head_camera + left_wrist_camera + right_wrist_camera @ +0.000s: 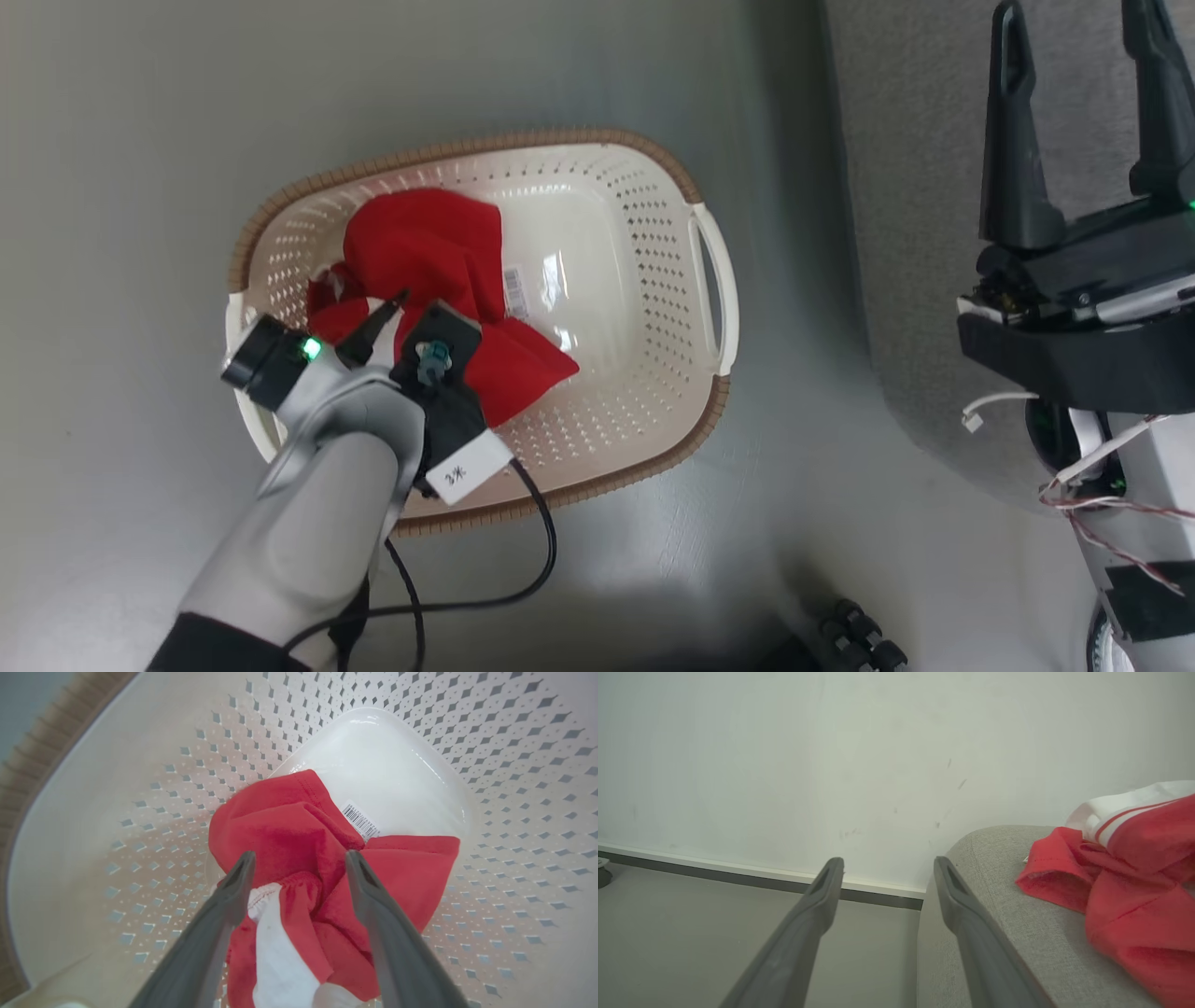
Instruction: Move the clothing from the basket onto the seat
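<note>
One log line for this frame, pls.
left hand: open, over red garment in basket | right hand: open, empty, by seat | other garment: on seat

A home, judging by the sofa seat (999, 891) and laundry basket (653, 280).

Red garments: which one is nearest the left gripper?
The crumpled garment in the basket, just ahead of the open left gripper; the striped garment lies apart, on the seat.

Red clothing (289, 830) (white panel), cream basket (140, 788)
</note>
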Motion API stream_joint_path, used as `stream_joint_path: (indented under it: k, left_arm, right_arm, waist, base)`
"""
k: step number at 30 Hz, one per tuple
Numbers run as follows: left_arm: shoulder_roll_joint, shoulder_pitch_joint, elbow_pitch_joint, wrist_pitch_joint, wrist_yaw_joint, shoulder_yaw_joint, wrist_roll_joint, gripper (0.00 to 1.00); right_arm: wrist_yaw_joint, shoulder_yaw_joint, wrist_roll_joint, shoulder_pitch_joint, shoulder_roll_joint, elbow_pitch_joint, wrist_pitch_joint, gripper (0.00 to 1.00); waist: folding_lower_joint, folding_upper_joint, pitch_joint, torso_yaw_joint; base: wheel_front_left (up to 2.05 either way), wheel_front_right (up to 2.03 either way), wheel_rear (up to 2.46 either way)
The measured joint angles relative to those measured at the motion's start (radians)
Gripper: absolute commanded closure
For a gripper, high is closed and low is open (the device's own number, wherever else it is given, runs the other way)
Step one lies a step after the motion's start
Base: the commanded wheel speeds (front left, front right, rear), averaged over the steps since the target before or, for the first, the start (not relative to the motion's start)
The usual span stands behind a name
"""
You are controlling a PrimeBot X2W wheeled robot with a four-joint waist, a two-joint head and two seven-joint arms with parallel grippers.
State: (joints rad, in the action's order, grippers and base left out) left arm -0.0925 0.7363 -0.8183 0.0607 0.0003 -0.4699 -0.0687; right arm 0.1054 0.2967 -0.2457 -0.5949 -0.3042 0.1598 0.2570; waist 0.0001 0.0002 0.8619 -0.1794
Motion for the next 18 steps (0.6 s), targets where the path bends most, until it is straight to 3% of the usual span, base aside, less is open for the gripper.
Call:
stream_joint_path:
  k: [8, 17, 18]
  left_arm:
    - [-0.002, 0.072, -0.058, 0.016, 0.003, -0.033, -0.044, 0.00]
    - [-0.009, 0.123, -0.110, 0.029, 0.040, -0.055, -0.087, 0.00]
    - [-0.011, 0.127, -0.117, 0.035, 0.045, -0.059, -0.095, 0.06]
  right_arm:
    - [-0.002, 0.004, 0.006, -0.059, 0.036, -0.017, 0.000, 0.00]
    - [-0.015, 0.017, 0.007, -0.077, 0.076, -0.059, 0.000, 0.00]
    - [-0.018, 0.018, 0.007, -0.077, 0.080, -0.065, 0.000, 0.00]
  waist:
    - [0.0001, 0.0000, 0.092, 0.003]
    - [-0.0002, 0.0000, 0.116, -0.009]
    - [-0.0001, 0.0000, 0.115, -0.011]
  base:
    - [0.00, 0.00, 0.00]
    - [0.00, 0.00, 0.00]
    - [0.00, 0.00, 0.00]
